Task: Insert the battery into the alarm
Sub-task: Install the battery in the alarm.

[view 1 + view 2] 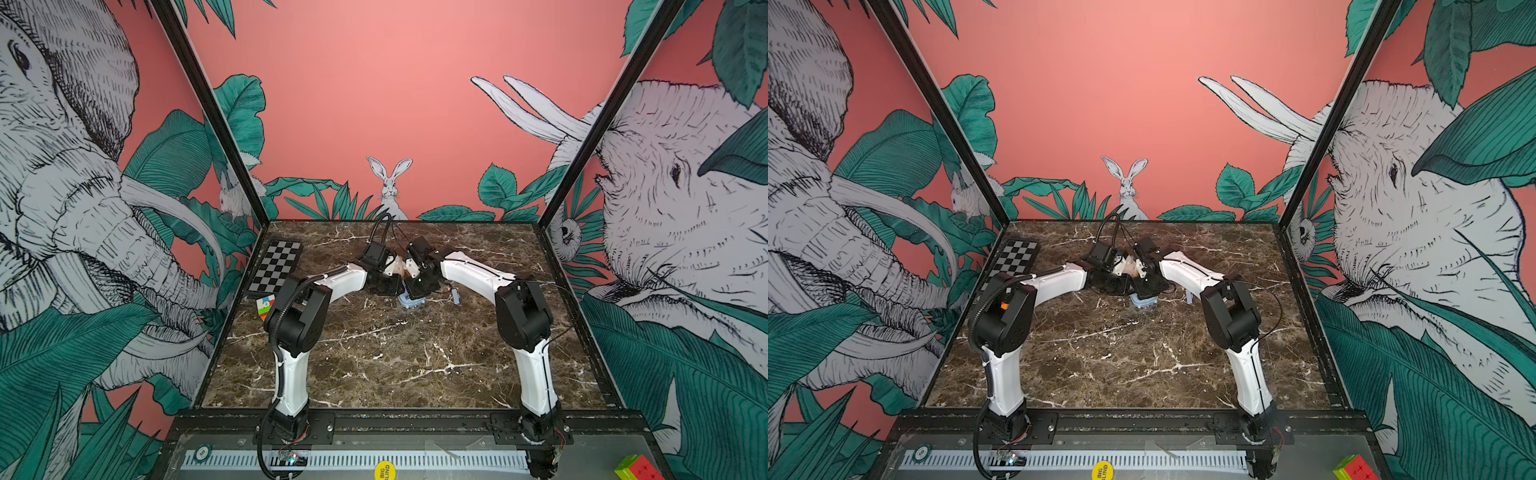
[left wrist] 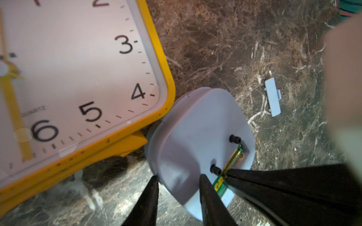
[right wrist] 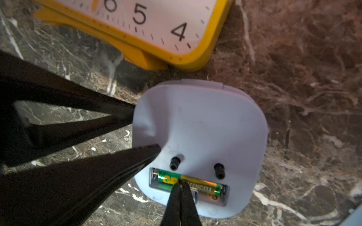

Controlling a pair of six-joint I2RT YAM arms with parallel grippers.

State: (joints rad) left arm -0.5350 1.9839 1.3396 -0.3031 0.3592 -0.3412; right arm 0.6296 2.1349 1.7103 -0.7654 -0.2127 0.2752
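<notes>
Near the middle of the table [image 3: 293, 58] the alarm [image 3: 205, 127] lies face down, its back up and its compartment open. The battery [image 3: 203, 185] lies lengthwise in that compartment, seated or nearly so.

The right tool [image 3: 181, 183] is pinched fully together and holds nothing; its tips press on the middle of the battery's sleeve. The left tool [image 2: 179, 177] stands narrow, clamped across the alarm's edge.

By its looks the battery is light, rigid and smooth. It could roll, or spring out at the contact end, so mid-sleeve is the place to press or pinch. The alarm seems a light plastic shell, likely to skate on polished stone, and its rim is the place to hold it.

Just to the right of the alarm lies the loose cover [image 2: 272, 99]. A yellow clock [image 2: 78, 68] sits just beside the alarm, seemingly on its far side.
</notes>
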